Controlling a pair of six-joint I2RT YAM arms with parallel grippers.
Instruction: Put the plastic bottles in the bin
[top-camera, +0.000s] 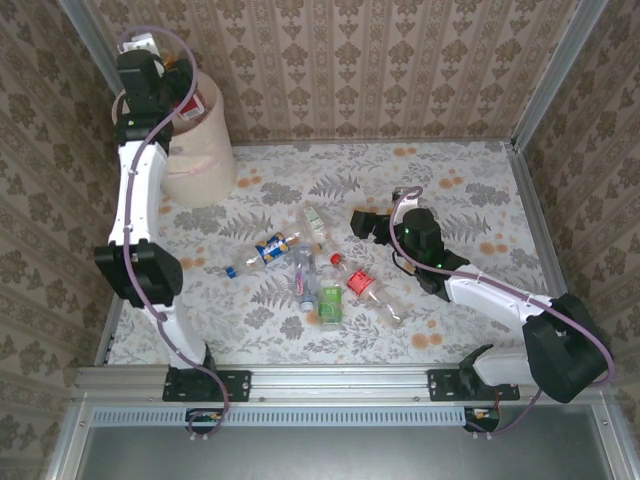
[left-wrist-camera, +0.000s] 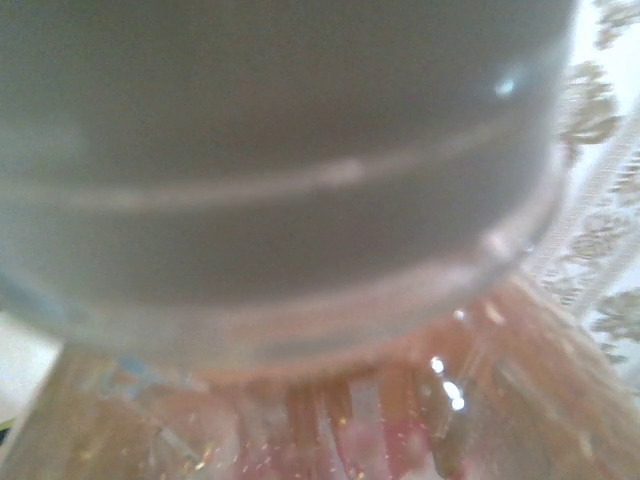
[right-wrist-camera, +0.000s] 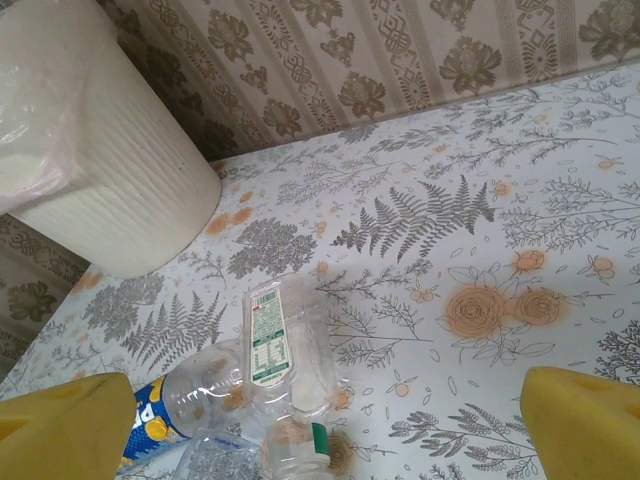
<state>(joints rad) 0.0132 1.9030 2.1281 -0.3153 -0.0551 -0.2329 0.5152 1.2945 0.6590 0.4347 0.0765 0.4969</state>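
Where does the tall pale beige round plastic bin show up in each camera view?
Top external: the tall pale beige round bin, upper left, against the far wall.
Left wrist: too blurred to make it out.
Right wrist: upper left corner.
Shared landmark: the clear blue-labelled plastic bottle lying on the table.

One bin. About five plastic bottles lie on the table, overlapping; one red-labelled bottle sits at the bin's mouth.
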